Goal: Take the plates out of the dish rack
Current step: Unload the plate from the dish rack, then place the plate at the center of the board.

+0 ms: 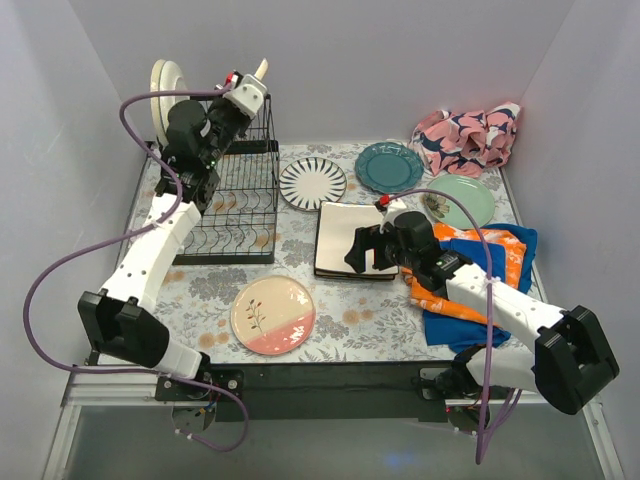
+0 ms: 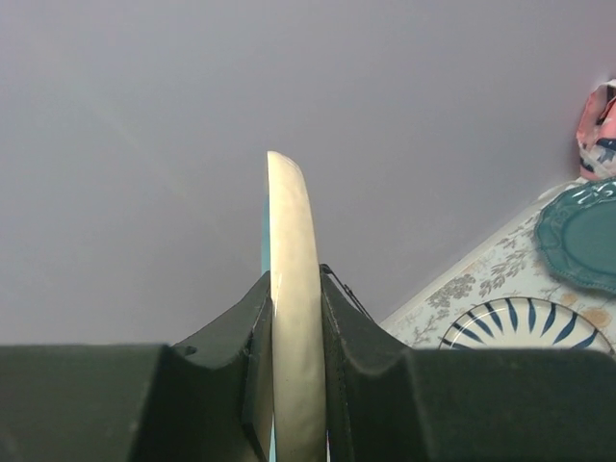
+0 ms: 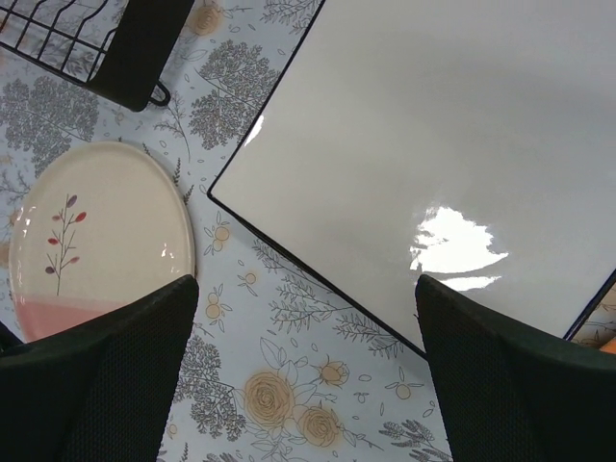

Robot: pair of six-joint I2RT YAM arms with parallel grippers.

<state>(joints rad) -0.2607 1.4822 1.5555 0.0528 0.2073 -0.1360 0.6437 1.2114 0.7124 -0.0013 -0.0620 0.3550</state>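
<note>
The black wire dish rack (image 1: 235, 205) stands at the left. My left gripper (image 1: 252, 88) is at the rack's top far corner, shut on the rim of a cream plate (image 1: 262, 68) held edge-on; the left wrist view shows this plate (image 2: 292, 241) clamped between both fingers. Two cream plates (image 1: 166, 92) stand upright at the rack's far left. My right gripper (image 1: 360, 250) is open and empty, low over the near part of the square cream plates (image 1: 345, 225), which also show in the right wrist view (image 3: 433, 144).
On the floral mat lie a black-striped plate (image 1: 312, 183), a teal plate (image 1: 389, 167), a pale green plate (image 1: 460, 200) and a cream-and-pink plate (image 1: 272, 314). A pink patterned cloth (image 1: 468, 138) sits far right. An orange and blue cloth (image 1: 490, 265) lies under my right arm.
</note>
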